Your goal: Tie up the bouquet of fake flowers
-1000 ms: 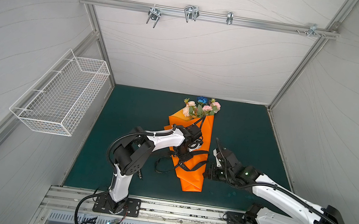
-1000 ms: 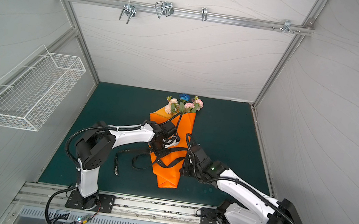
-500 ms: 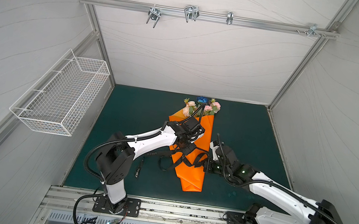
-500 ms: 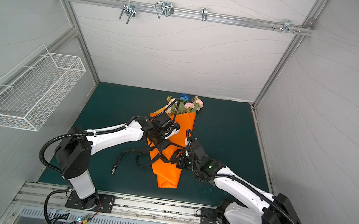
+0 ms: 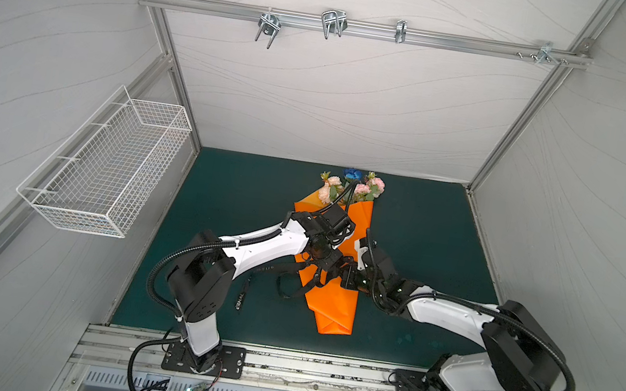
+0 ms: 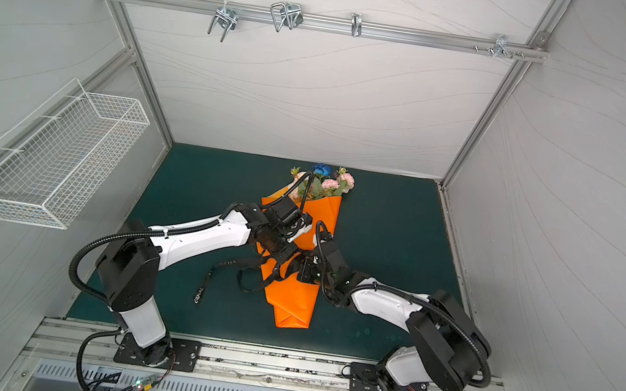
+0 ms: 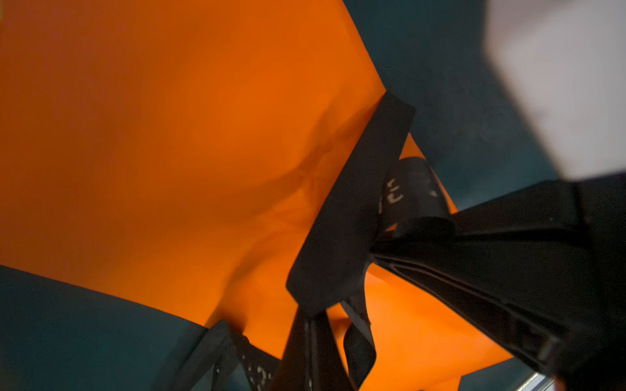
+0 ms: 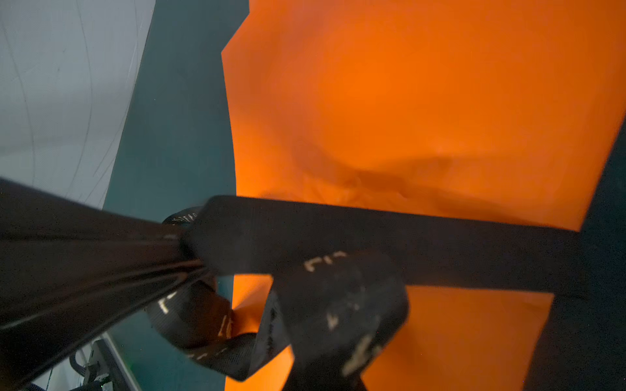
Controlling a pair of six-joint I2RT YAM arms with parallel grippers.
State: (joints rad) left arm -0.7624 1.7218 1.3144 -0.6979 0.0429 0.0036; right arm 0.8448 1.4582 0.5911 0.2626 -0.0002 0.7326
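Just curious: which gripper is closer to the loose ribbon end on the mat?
Left. The left gripper is over the orange paper, toward the ribbon end; the right gripper is just beyond it.

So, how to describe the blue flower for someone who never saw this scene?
On the green mat lies an orange paper cone. At its far open end sits the bouquet; the blue rose is the only blue bloom among pink and peach ones.

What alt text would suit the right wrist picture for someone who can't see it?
Black fingers pinch a black lettered ribbon that runs straight across orange paper. A loose loop of the ribbon curls near the fingers, and the paper lies on a dark green mat.
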